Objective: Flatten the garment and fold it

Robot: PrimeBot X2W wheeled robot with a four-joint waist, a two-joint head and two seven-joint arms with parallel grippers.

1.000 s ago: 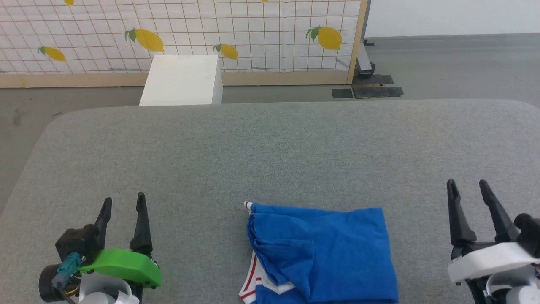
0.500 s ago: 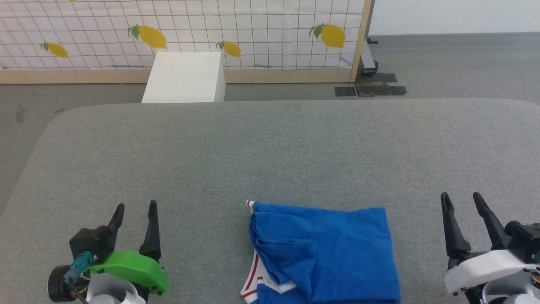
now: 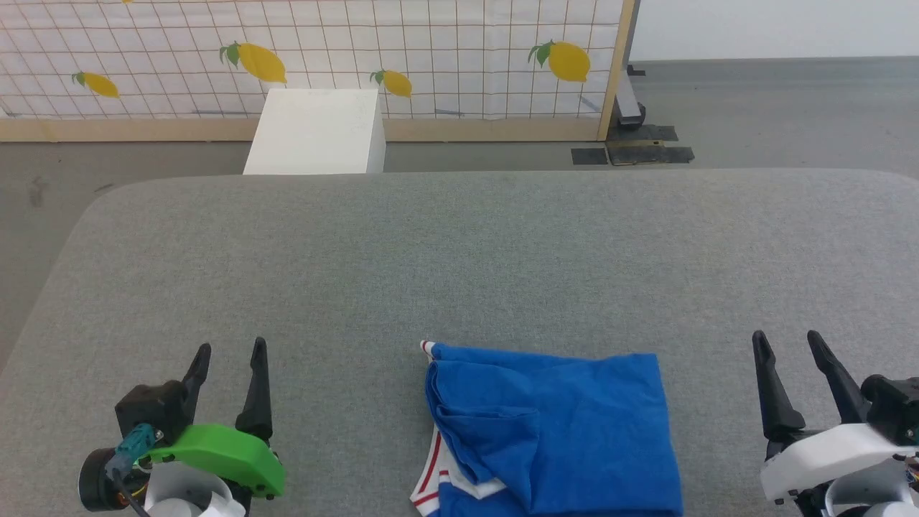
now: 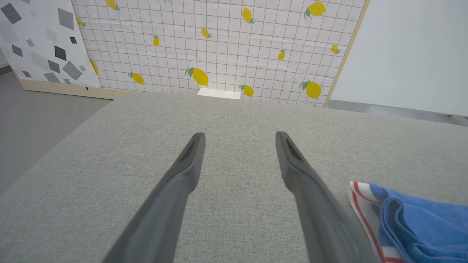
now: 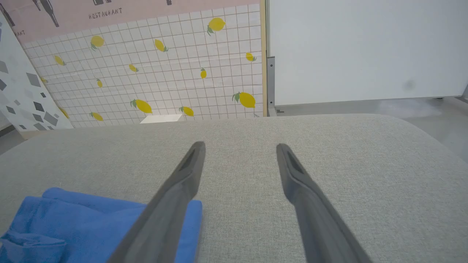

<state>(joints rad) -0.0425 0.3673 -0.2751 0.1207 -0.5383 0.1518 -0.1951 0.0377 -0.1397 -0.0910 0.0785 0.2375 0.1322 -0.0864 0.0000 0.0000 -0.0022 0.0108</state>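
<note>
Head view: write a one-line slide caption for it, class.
Roughly folded blue jersey lies on the grey surface between the open left gripper and open right gripper, neither touching it.

One blue garment (image 3: 567, 424) is lying on one grey padded table (image 3: 459, 251), at its near edge. Two grippers are showing, the left gripper (image 3: 231, 346) at the near left and the right gripper (image 3: 784, 336) at the near right, each carrying two dark fingers (image 3: 256, 388), four in all. One white box (image 3: 316, 133) is standing beyond the far edge, and one gridded screen (image 3: 445, 43) behind it is showing four whole lemons (image 3: 258, 64) in the head view.
</note>
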